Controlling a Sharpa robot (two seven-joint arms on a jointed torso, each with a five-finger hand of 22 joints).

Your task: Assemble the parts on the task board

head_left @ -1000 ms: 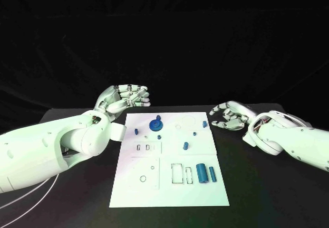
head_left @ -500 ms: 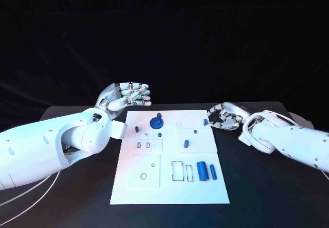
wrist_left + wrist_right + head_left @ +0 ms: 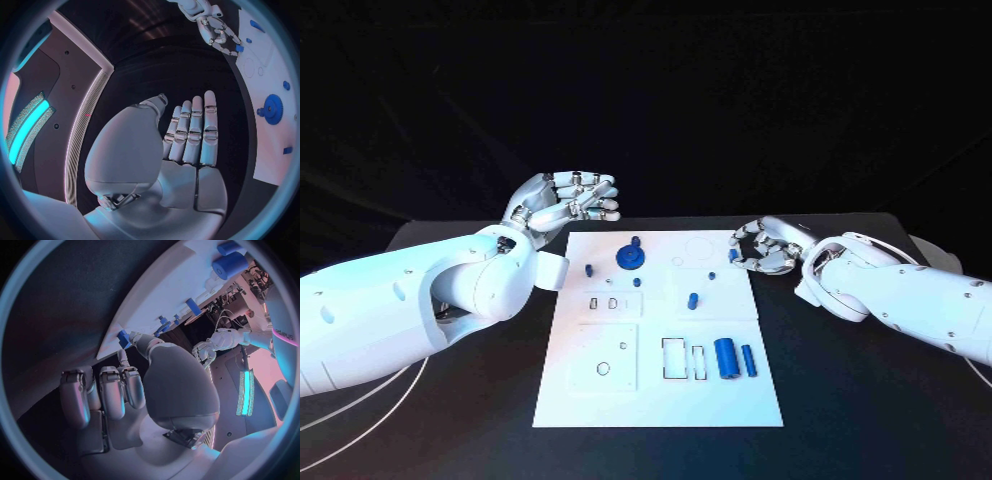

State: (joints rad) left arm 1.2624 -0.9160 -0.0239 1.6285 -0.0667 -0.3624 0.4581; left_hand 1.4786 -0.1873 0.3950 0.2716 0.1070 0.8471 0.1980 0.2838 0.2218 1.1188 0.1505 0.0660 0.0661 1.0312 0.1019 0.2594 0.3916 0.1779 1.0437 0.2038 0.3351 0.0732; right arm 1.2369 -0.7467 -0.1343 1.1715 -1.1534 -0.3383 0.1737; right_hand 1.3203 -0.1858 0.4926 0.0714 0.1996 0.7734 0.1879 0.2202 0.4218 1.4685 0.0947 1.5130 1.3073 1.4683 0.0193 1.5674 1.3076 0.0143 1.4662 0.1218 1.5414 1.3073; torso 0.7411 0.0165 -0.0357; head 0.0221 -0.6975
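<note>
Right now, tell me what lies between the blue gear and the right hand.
In the head view, bare white task board with a faint circle outline separates the blue gear from the right hand.

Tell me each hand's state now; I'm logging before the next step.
Left hand: open, holding nothing.
Right hand: at a small blue part by the task board edge; grip cannot be told.

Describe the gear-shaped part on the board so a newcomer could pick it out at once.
Start at the white task board in the middle of the table and go to its far end, near the left hand. The blue gear lies there: a round toothed disc, the widest piece among small pegs.
</note>
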